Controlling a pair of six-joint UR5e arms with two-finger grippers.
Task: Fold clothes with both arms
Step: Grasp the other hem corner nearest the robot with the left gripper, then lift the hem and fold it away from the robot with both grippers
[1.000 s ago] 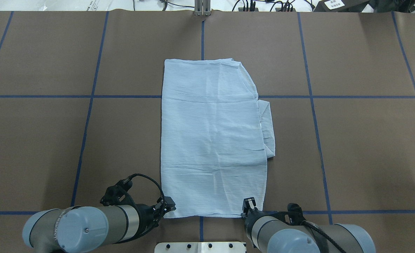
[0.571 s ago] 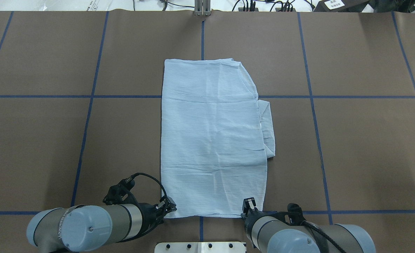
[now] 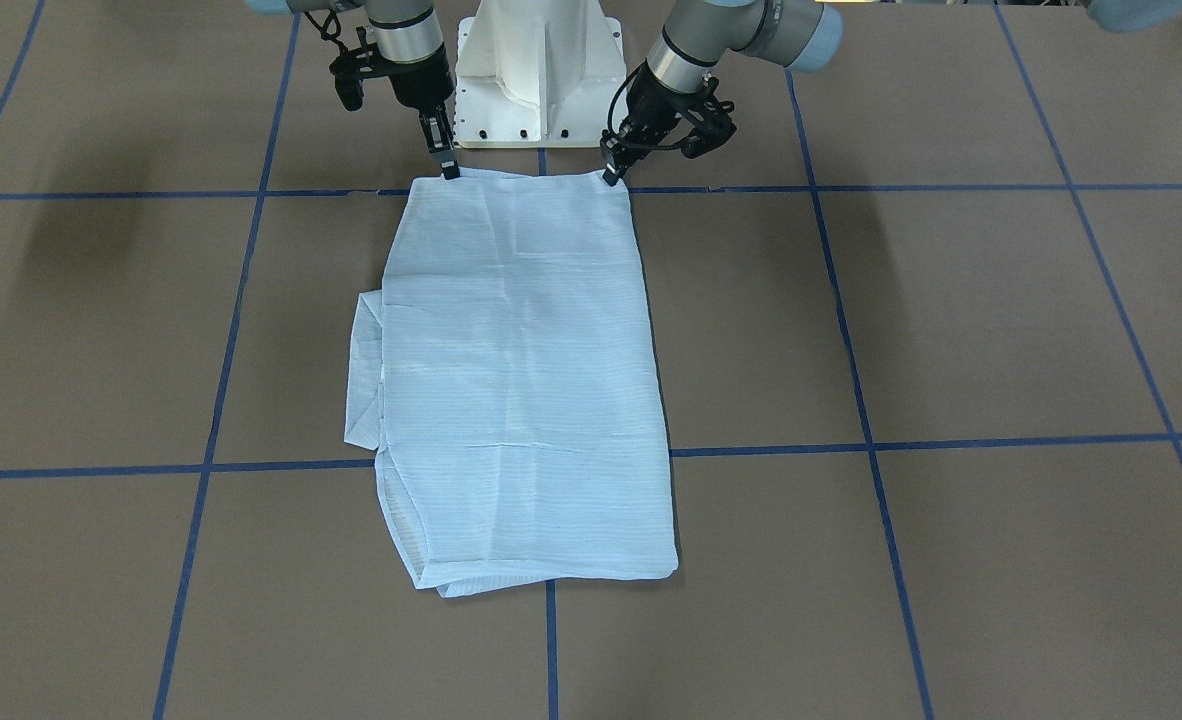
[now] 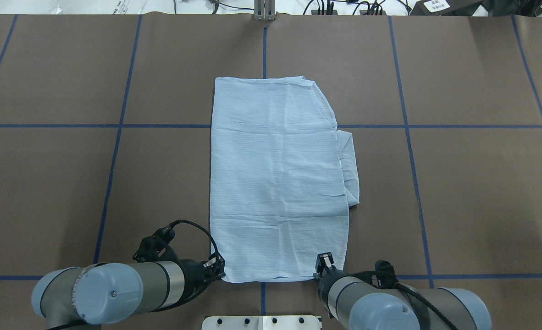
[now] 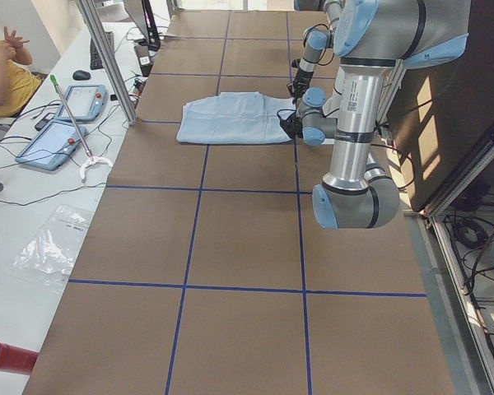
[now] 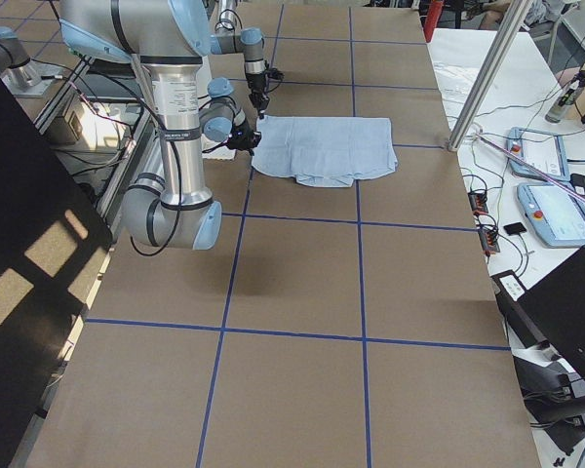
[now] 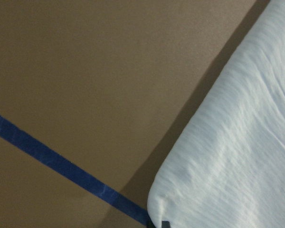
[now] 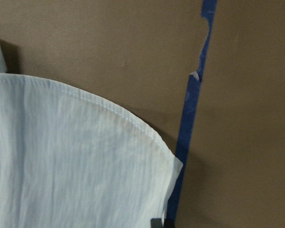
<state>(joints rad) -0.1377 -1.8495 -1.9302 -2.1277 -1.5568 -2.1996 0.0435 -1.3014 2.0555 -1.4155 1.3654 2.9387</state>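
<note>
The pale-blue striped shirt (image 4: 275,183) lies folded into a long rectangle in the middle of the table, with a folded part sticking out on its right side (image 4: 350,165). It also shows in the front view (image 3: 521,380). My left gripper (image 4: 219,270) is shut on the shirt's near left corner (image 7: 180,209). My right gripper (image 4: 323,265) is shut on the near right corner (image 8: 161,190). Both corners hang slightly off the table with shadow under them. In the front view the left gripper (image 3: 611,176) and right gripper (image 3: 448,168) stand at the hem by the base.
The brown table cover (image 4: 482,192) carries a grid of blue tape lines (image 4: 161,125). The white pedestal base (image 3: 541,70) stands just behind the hem. A metal post (image 4: 264,11) is at the far edge. Tablets (image 5: 58,123) and an operator (image 5: 4,78) are beside the table.
Both grippers have shifted slightly forward at the near corners, and the shirt's near hem has moved a little away from the robot with them.
</note>
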